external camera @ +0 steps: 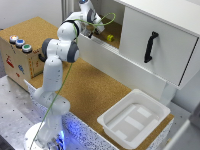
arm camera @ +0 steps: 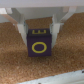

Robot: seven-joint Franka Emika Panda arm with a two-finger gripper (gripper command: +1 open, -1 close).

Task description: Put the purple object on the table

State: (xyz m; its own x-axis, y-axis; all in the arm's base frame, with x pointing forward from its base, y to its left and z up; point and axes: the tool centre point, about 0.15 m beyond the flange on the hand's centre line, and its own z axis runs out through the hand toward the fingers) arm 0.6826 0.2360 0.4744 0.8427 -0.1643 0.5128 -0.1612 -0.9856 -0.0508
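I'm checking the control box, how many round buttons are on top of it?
3, in a row on the box at the exterior view's left: red, blue, green. None look hidden.

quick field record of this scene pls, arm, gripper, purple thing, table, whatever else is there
arm: reaching into the open white cabinet
gripper: fingers either side of the purple cube, contact unclear
purple cube: yellow letters on its faces, on the cabinet's cork floor
table: cork worktop, cube not on it
white tray: on table
button box: three buttons on top
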